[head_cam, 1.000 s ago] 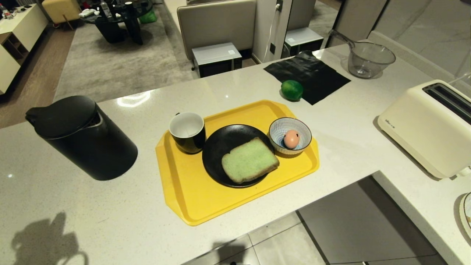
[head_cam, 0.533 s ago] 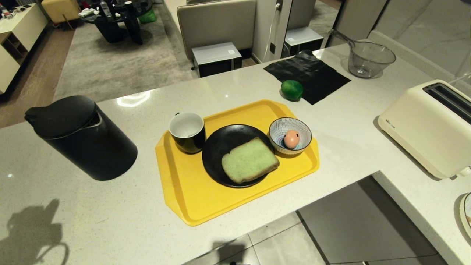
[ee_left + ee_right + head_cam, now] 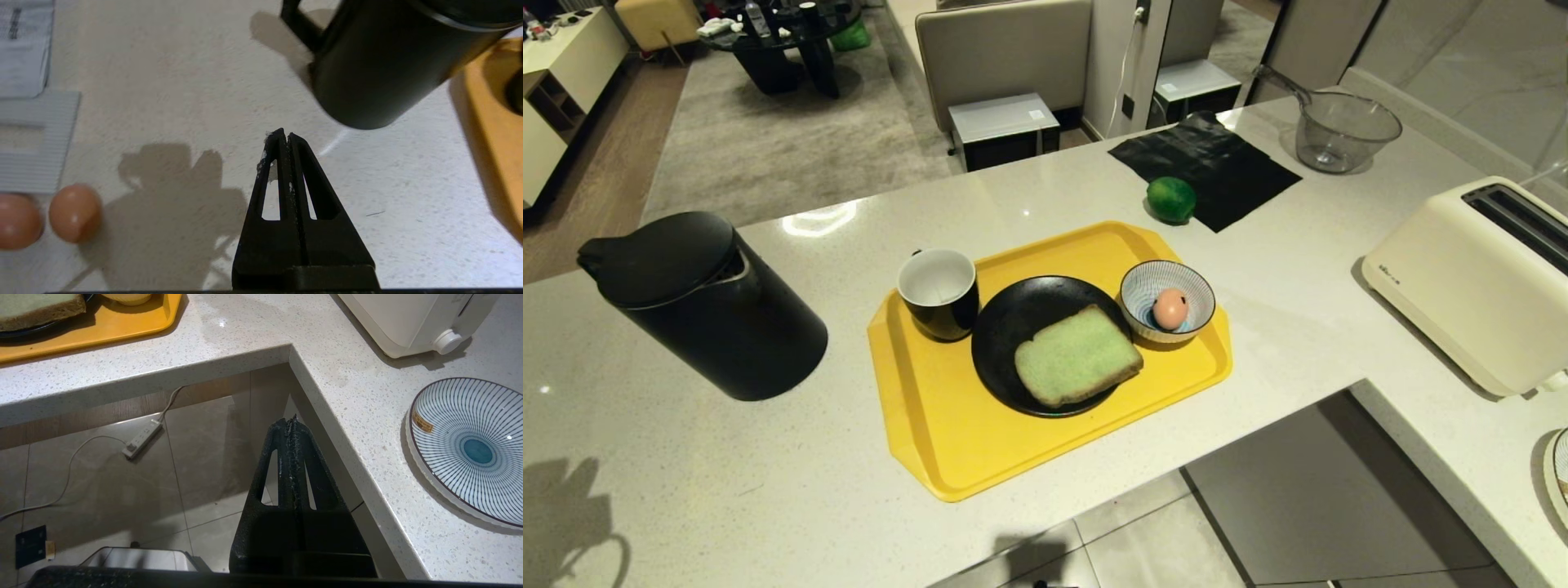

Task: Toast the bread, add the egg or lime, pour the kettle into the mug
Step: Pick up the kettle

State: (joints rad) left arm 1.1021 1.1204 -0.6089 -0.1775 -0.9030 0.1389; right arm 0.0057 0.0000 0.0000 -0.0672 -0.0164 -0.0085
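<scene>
The bread (image 3: pixel 1076 355) lies on a black plate (image 3: pixel 1013 327) on the yellow tray (image 3: pixel 947 445). Beside it stand the mug (image 3: pixel 938 292), empty and white inside, and a striped bowl (image 3: pixel 1143 282) holding the egg (image 3: pixel 1170 309). The lime (image 3: pixel 1170 199) rests on the counter behind the tray. The black kettle (image 3: pixel 698 306) stands left of the tray, lid down. My left gripper (image 3: pixel 284 134) is shut and empty above bare counter, short of the kettle (image 3: pixel 380 65). My right gripper (image 3: pixel 288 421) hangs shut over the floor by the counter's corner. Neither gripper appears in the head view.
A cream toaster (image 3: pixel 1478 278) sits on the right counter wing, with a striped plate (image 3: pixel 470 449) nearer me. A black cloth (image 3: pixel 1205 159) and a clear bowl (image 3: pixel 1343 131) are at the back. Two brown eggs (image 3: pixel 75 212) lie by a grey ridged tray (image 3: pixel 36 139) left of the kettle.
The arm's shadow on the counter's near left corner has slid left, partly out of the head view. Kettle, tray and food have not moved.
</scene>
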